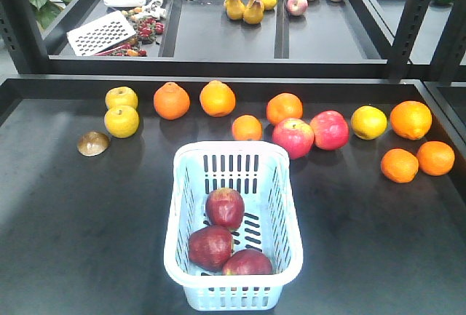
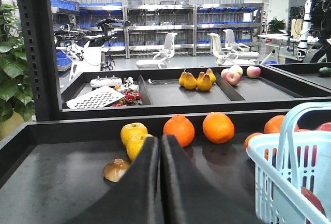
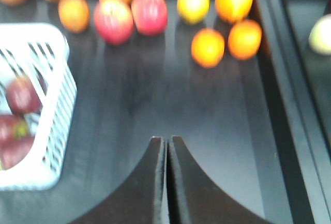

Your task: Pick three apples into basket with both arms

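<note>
Three dark maroon apples lie inside the pale blue-white basket (image 1: 287,206) near the table's front: one toward the back (image 1: 225,208), one at the front left (image 1: 210,247), one at the front right (image 1: 247,263). The right wrist view shows the same basket (image 3: 61,94) at its left edge with apples (image 3: 21,93) inside. My left gripper (image 2: 160,139) is shut and empty, low over the table to the left of the basket (image 2: 274,167). To the basket's right, my right gripper (image 3: 167,139) hovers above bare table, shut on nothing. Neither gripper appears in the front view.
Behind the basket runs a row of oranges (image 1: 172,100), yellow fruit (image 1: 121,121), two pink-red apples (image 1: 293,137) and a lemon (image 1: 369,121). A brown onion-like item lies at the left. A raised shelf behind holds pears (image 1: 253,9), more apples and a grater (image 1: 101,33).
</note>
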Controlling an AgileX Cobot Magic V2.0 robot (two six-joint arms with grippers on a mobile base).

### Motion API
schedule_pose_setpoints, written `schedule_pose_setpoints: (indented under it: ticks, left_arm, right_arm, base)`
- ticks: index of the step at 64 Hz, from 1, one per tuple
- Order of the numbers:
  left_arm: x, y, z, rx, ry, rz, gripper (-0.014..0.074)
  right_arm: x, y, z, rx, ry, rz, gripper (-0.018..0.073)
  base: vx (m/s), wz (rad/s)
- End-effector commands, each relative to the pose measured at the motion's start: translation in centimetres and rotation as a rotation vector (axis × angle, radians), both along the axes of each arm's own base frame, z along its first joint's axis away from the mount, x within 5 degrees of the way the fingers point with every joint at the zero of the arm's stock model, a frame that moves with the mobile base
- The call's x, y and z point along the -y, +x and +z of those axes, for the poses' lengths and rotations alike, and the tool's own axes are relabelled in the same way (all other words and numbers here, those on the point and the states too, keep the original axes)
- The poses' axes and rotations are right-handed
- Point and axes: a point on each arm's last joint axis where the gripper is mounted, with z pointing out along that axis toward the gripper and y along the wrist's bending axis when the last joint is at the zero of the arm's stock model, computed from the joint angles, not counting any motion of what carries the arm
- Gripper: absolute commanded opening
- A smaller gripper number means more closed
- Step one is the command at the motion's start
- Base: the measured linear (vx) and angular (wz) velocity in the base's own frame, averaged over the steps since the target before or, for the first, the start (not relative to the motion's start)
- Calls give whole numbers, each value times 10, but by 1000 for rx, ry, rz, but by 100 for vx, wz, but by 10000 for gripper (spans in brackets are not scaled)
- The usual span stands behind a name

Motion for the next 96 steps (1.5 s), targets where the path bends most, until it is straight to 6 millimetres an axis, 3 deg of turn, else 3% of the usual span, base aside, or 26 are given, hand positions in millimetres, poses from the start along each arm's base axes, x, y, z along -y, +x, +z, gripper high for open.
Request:
schedule_pose_setpoints:
  ticks: [1,9,24,34,50,96]
  left_arm:
    - [0,-2,6,78,-26,-8,-6]
    - [0,-2,6,78,-26,-8,-6]
    - [0,-2,6,78,-26,-8,-6]
    - [0,-2,6,78,-26,-8,-6]
    - [0,-2,6,77,-26,-8,-6]
    - [0,-2,6,77,-26,-8,-6]
  right_arm:
    - [1,-8,10,169,-14,14,-9]
    - [1,-19,-13,345,-48,51,-9]
    - [-2,-29,-84,553,-52,96,-9]
    - [-4,-33,-127,625,-43,114,-9]
    - [-5,-33,-173,639,8,113,-9]
    - [-6,-33,-174,670,28,113,-9]
  base:
    - [0,0]
    - [0,0]
    - [0,0]
    - [0,0]
    - [0,0]
    - [0,0]
